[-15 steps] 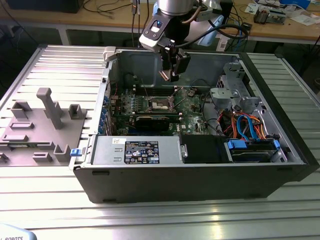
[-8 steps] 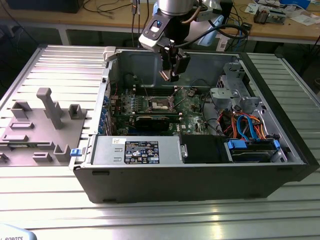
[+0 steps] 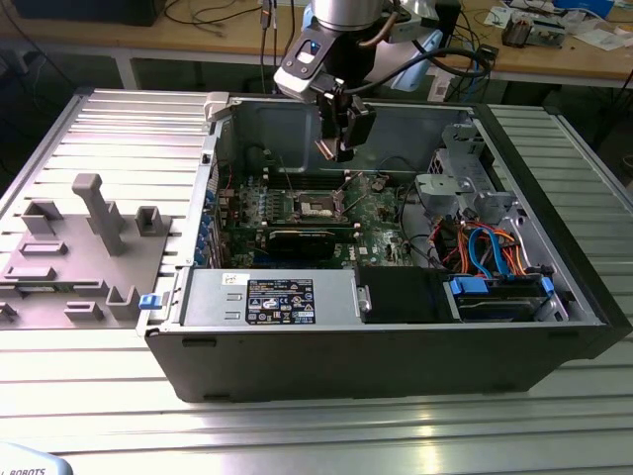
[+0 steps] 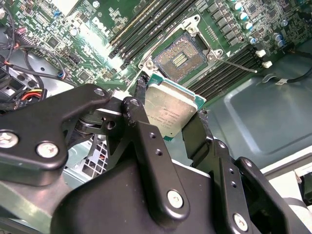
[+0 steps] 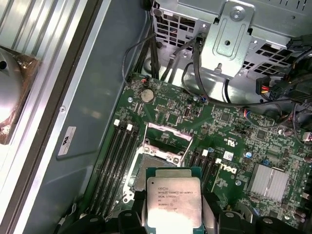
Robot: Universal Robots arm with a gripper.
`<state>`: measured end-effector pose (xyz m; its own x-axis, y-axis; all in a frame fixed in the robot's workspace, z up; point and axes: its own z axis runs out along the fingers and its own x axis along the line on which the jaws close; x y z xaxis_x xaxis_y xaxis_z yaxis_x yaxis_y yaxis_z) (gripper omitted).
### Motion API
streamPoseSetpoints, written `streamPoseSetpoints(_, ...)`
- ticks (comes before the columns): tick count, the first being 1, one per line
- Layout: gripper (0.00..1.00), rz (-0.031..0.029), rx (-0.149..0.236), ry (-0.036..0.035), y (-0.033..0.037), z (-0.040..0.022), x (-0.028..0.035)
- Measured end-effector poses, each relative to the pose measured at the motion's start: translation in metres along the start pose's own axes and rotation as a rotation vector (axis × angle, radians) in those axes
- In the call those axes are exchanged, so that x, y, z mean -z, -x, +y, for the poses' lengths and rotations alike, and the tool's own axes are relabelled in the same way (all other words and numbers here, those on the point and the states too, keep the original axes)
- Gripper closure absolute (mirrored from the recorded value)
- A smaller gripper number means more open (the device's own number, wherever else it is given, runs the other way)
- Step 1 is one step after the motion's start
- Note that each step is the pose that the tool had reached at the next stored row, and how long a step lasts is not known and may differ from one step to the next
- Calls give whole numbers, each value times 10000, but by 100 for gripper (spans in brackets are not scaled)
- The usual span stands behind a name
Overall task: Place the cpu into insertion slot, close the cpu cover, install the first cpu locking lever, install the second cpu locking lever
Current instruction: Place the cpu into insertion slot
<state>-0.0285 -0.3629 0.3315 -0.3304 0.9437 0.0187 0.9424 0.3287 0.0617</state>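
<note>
cpu [image 5: 174, 200], pale silvery square, green-edged, pinched by gripper [image 4: 169, 114], seemingly above bare insertion slot [image 4: 178, 57]

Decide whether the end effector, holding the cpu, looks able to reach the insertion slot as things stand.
Probably yes. The end effector grips the cpu near the insertion slot, whose dark centre lies exposed. The cpu cover stands raised, and nothing shows between them.

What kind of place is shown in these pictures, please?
Probably a robotics lab or workshop. An open computer case lies on a ribbed metal table, a wooden bench with cables stands behind it, and the gripper holds the cpu above the green motherboard.
</note>
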Motion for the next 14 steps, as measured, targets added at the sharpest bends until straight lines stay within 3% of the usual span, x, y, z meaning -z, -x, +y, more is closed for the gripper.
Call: streamPoseSetpoints(14,46,-12,-202,4,0,0,0)
